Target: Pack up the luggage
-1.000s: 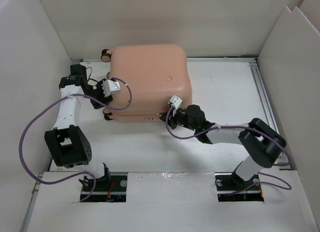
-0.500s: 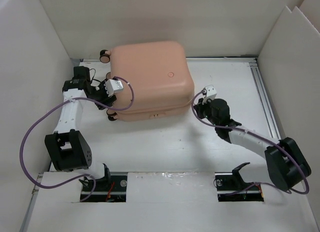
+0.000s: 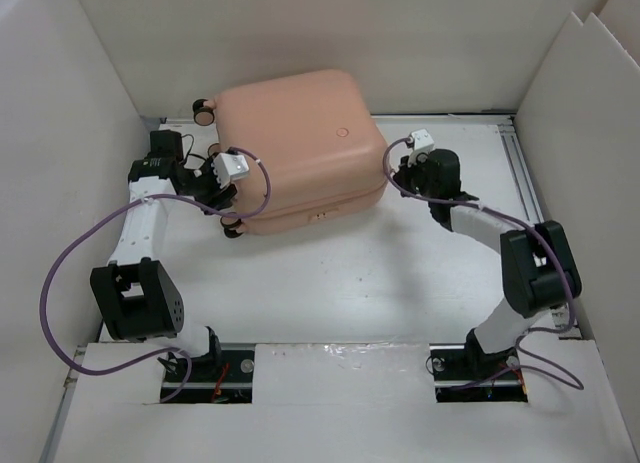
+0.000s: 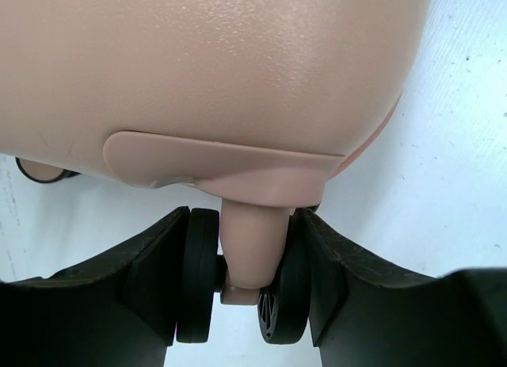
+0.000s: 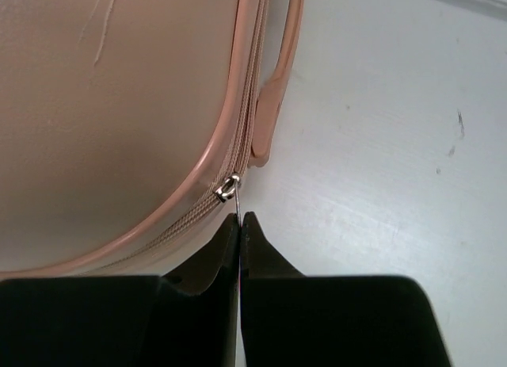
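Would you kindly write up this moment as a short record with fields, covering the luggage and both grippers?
luggage: lid down, lying flat on the table, wheels toward the left arm
left gripper: clamped on the near-left wheel, one finger on each side
right gripper: shut on the zip pull at the luggage's right side
contents: hidden, nothing else on view

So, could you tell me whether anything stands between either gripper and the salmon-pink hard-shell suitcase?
Nothing visible does. The left gripper clamps a pink-and-black caster wheel of the salmon-pink hard-shell suitcase, and the right gripper is pinched shut on its small metal zipper pull.
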`<state>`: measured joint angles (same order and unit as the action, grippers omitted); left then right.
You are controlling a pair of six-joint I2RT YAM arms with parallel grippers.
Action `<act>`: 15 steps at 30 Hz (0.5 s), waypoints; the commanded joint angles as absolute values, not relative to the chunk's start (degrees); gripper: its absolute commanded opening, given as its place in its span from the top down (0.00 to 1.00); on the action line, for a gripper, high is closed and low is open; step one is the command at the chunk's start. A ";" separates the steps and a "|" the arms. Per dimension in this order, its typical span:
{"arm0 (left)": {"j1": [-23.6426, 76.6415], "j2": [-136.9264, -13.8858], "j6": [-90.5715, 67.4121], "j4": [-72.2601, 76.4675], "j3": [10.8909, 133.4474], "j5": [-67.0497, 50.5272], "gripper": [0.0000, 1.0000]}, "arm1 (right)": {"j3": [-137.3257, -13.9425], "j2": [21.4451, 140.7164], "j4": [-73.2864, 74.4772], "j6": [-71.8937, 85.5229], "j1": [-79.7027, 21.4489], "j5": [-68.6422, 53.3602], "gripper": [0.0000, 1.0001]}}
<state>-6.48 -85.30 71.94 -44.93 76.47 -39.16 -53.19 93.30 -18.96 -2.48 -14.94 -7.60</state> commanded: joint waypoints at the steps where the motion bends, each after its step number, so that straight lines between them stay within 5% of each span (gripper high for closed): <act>1: -10.20 -83.58 73.21 -40.60 78.13 -28.56 1.00 | -64.65 98.58 -29.96 -8.86 -7.21 -4.72 1.00; 8: -10.20 -83.06 75.05 -42.71 78.13 -30.32 1.00 | -75.67 111.09 -38.39 -9.24 -5.36 -23.28 1.00; 15: -10.20 -82.53 76.99 -45.44 77.61 -31.46 1.00 | -86.96 121.08 -42.30 -8.54 -6.50 -18.98 1.00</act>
<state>-6.52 -85.30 74.65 -43.07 76.47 -39.46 -75.61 117.84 -30.28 -7.70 -9.47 -27.22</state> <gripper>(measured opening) 0.456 0.022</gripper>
